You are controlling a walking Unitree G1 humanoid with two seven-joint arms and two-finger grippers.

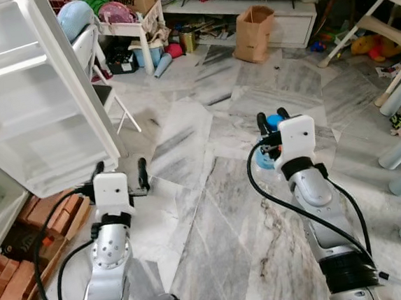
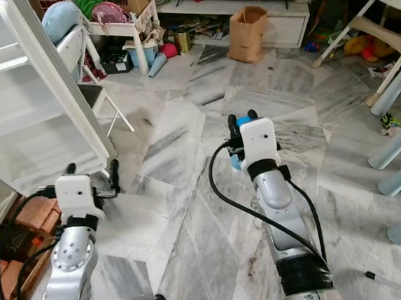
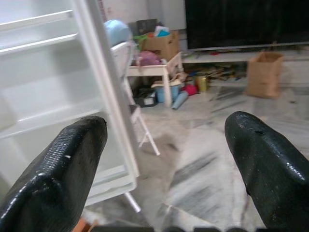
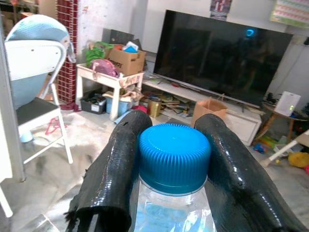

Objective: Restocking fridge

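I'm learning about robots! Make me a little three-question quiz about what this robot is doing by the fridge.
1. True or false: the right hand is shut on a bottle with a blue cap.
2. Which is open: A) the left hand B) the right hand?
3. Fill in: the fridge door stands ____.

Key:
1. True
2. A
3. Open
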